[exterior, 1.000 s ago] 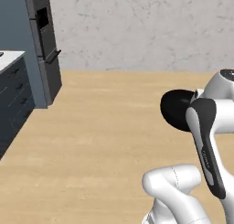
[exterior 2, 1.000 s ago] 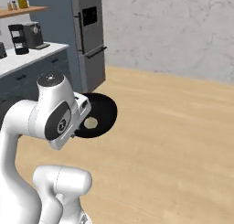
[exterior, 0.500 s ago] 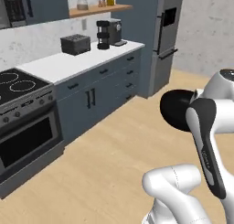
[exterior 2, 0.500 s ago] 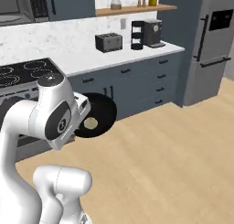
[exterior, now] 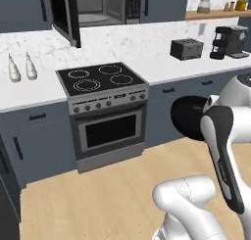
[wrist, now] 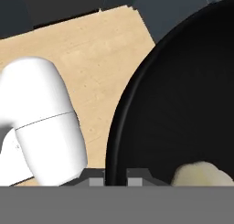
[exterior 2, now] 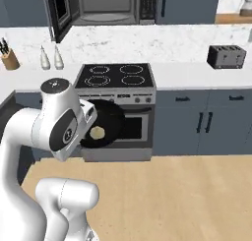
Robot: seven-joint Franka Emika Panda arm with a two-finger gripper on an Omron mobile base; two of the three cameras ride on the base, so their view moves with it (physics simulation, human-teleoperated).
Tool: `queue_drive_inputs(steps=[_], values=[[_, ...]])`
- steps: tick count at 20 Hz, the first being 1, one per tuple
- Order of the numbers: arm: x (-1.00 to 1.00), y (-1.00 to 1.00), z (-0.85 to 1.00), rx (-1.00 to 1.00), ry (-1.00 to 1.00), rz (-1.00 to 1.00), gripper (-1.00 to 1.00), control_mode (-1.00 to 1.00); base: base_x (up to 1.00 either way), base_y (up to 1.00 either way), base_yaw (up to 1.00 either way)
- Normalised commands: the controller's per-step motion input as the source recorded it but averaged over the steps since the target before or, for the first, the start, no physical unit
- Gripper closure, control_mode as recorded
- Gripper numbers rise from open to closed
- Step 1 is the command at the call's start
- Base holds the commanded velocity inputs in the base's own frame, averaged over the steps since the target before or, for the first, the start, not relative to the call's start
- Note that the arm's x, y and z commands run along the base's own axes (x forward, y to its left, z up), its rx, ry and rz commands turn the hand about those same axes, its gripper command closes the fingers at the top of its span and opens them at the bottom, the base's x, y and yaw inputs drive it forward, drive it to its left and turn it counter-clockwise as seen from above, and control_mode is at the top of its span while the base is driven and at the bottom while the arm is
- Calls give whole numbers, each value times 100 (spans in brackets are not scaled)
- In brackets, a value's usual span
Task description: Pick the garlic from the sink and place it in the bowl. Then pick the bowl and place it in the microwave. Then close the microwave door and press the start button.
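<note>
My gripper is shut on the rim of the glossy black bowl, which I hold tilted at chest height beside my arm. The pale garlic lies inside the bowl. In the right base view the bowl hangs in front of the oven with the garlic in it; the left base view shows the bowl behind my forearm. The microwave sits above the stove, and its door stands swung open to the left. The sink is out of view.
A black cooktop with an oven stands below the microwave. Two bottles are on the counter to its left, a toaster and a coffee machine to its right. A knife block stands far left.
The whole scene has shifted as the base turned: from fridge and bare floor, past the counter, to facing the stove and microwave. The bowl stays gripped with the garlic inside.
</note>
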Motion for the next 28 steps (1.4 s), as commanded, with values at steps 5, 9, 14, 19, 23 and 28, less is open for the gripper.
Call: queue_drive_inputs(steps=[5,9,14,19,23,28], values=[[0,0,0,0,0,0,100,100,100,-25,57],[0,0,0,0,0,0,100,100,95,-60,30],[0,0,0,0,0,0,100,100,83,-71,28],[0,0,0,0,0,0,100,100,72,-19,25],[0,0,0,0,0,0,100,100,86,-3,22],[0,0,0,0,0,0,100,100,62,-8,19]])
